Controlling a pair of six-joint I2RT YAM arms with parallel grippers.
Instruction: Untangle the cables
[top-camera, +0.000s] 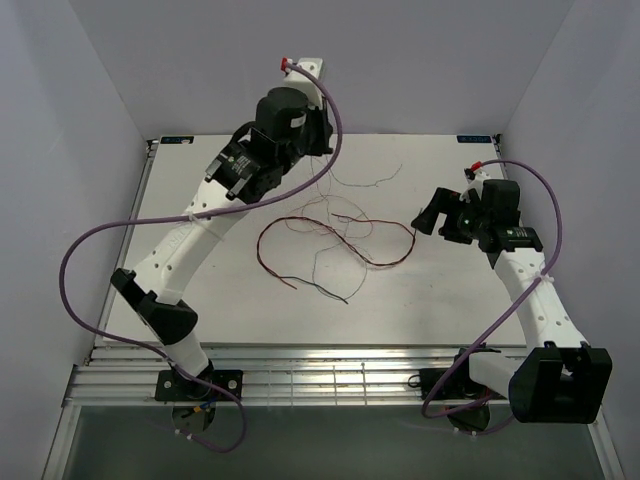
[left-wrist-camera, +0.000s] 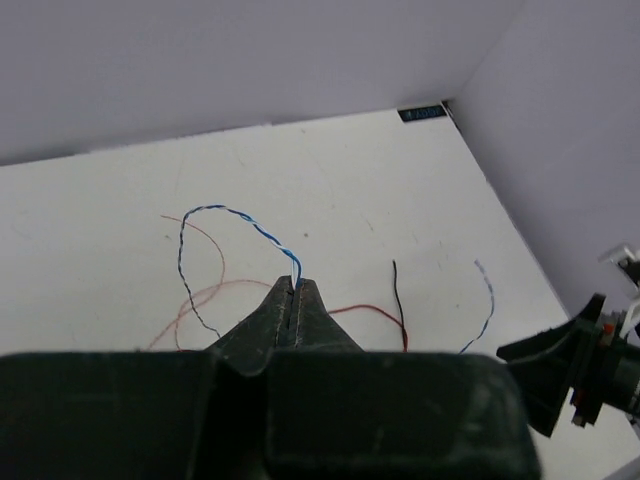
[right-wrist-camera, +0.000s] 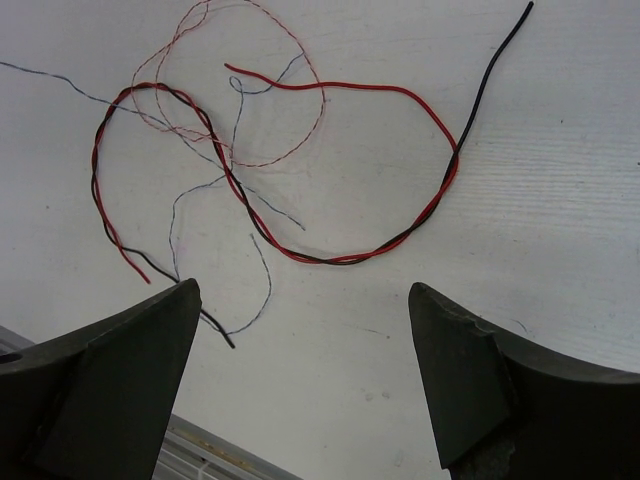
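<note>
The left tool (left-wrist-camera: 295, 292) is clamped shut right on the tip of the blue-and-white strand (left-wrist-camera: 215, 208), which arcs up and then drops back toward the pile. The right tool (right-wrist-camera: 302, 295) is wide open with nothing in it, sitting just off the right side of the cables (top-camera: 340, 225). Those lie mid-worktop (top-camera: 450, 290), between the two arms.

My take on doing this step well: draw that strand out slowly, away from the bunch, and watch whether everything else drags along. If it does, I'd pin the red wire (right-wrist-camera: 340, 88) with the free tool. It's wound around the black wire (right-wrist-camera: 490, 70) for a good stretch, so those two will likely move as one. Yanking probably just tightens the crossings, and with such a tiny bite on the end it could slip out.

Count: one red, one black, one pale red strand (right-wrist-camera: 262, 165), one blue-and-white, plus at least two fine greyish strands (right-wrist-camera: 270, 210), which are too thin to count for sure. Two tools.
</note>
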